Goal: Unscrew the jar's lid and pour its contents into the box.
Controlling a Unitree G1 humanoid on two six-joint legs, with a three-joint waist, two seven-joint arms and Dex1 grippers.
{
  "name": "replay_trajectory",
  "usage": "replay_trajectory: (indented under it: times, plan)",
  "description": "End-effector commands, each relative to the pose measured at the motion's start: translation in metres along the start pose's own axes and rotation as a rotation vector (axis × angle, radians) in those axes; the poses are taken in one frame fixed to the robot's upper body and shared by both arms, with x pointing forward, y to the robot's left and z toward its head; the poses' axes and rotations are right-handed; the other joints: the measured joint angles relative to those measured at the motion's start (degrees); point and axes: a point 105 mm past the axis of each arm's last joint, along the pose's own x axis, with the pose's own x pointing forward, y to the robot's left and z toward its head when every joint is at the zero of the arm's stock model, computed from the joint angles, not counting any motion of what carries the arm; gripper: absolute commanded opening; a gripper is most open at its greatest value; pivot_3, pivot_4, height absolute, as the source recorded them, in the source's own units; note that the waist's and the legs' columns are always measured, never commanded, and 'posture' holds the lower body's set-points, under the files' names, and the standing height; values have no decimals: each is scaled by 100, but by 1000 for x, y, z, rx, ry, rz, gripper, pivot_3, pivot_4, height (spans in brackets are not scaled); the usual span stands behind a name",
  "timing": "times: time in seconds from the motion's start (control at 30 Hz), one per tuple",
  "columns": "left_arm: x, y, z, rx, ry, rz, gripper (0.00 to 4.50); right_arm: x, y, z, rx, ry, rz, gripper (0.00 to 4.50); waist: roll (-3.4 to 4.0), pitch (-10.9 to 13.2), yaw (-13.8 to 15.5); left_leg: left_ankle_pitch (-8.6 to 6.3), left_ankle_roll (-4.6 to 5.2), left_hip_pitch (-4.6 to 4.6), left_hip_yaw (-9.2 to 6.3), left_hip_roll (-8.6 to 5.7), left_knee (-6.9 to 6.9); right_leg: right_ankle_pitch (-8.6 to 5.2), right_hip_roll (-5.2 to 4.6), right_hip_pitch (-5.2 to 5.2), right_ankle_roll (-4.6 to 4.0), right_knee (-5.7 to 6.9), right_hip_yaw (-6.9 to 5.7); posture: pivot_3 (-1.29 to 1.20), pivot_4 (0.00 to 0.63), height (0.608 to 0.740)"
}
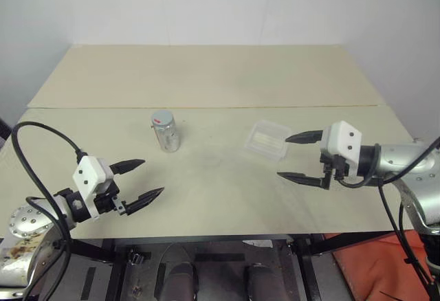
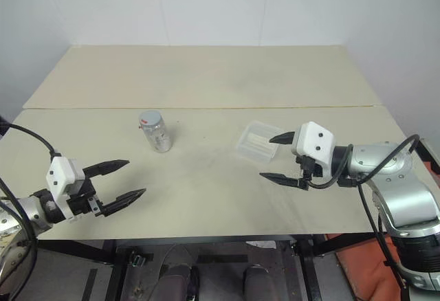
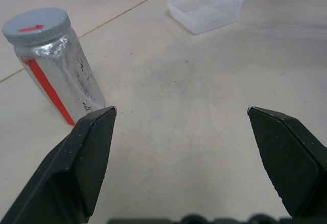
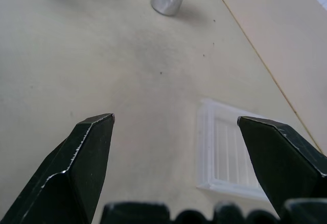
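Note:
The jar (image 1: pixel 166 133) stands upright near the middle of the table, silvery with a red stripe down its side. Its grey lid (image 1: pixel 162 117) with a red mark sits on top of it. I cannot make out the contents through the jar's wall. The clear plastic box (image 1: pixel 268 140) lies to the right of the jar. My left gripper (image 1: pixel 145 179) hovers open in front and to the left of the jar, apart from it. On the right, my right gripper (image 1: pixel 297 157) is open just beside the box, holding nothing.
The beige table (image 1: pixel 206 74) is made of two boards with a seam running across behind the jar. A white wall rises behind it. An orange surface (image 1: pixel 364 266) lies below the table's front right corner.

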Motion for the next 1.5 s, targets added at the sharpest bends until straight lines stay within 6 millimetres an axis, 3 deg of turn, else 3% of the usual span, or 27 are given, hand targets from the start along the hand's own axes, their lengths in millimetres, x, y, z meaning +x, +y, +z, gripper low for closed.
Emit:
replay_trajectory:
  times: [0.03,0.47,0.63,0.77,1.1,1.23,1.5]
  plan:
    - [-6,8,10,56,-9,37,4480,-3,-6,7,-52,-9,-38,4500,0,0,-1,0,0,0,0,0,0,0,0,0,0,0,0,0,150,740]
    - [-7,14,10,63,-8,55,4480,-2,-4,6,-66,-7,-35,4500,0,0,0,0,0,0,1,0,0,0,0,0,0,0,0,0,150,740]
    - [-10,47,1,126,-39,262,4480,1,1,7,-62,-19,-37,4500,0,0,6,0,0,2,1,-2,0,0,0,1,0,3,0,0,150,740]
    - [-5,67,-5,112,-161,363,4480,9,5,12,-63,-49,-23,4500,-5,1,7,0,0,3,2,-5,1,1,-2,5,1,0,-1,0,150,740]
    - [29,99,-19,128,-265,309,4480,19,8,18,-80,-70,-3,4500,-7,2,28,1,0,-3,0,-9,8,4,-2,6,6,2,-7,0,150,740]
    - [45,102,-26,49,-259,171,4480,16,11,19,-83,-57,-11,4500,-7,2,24,1,0,-9,0,-8,9,4,1,2,8,4,-10,0,150,740]
    - [70,109,-37,3,-227,118,4480,8,15,21,-80,-33,-35,4500,-9,3,8,1,0,-17,-3,-9,14,4,2,-1,12,4,-14,0,150,740]
